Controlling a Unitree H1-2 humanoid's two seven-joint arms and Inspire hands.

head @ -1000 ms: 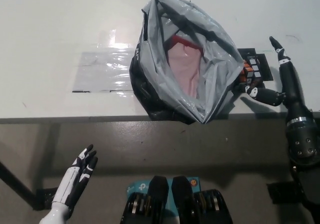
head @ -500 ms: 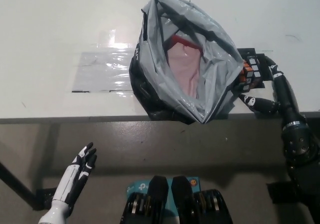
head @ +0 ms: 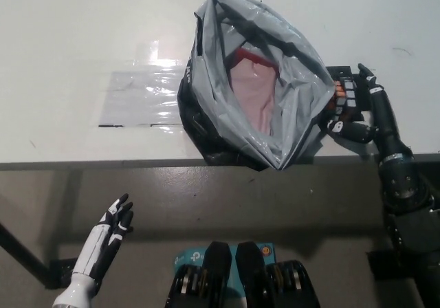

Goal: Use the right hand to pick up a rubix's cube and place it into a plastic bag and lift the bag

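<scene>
A grey plastic bag [head: 292, 81] stands open on the white table [head: 82, 40], with something pink showing inside it. Just right of the bag a rubik's cube [head: 346, 96] rests on a small black mat [head: 338, 70]; the bag's edge hides part of the cube. My black right hand [head: 366, 112] is cupped around the cube. Its fingers [head: 372, 88] lie along the cube's right side and the thumb reaches in under its near edge. The cube still sits on the mat. My white left hand [head: 108, 238] rests open below the table edge at lower left.
A shiny clear sheet [head: 141, 98] is stuck flat on the table left of the bag. The table's front edge [head: 103, 162] runs across the middle of the picture, with grey floor below it.
My right hand has swung left and drawn in around the cube, its fingers moving from spread wide to lying beside it. Bag, cube and left hand have stayed put.
</scene>
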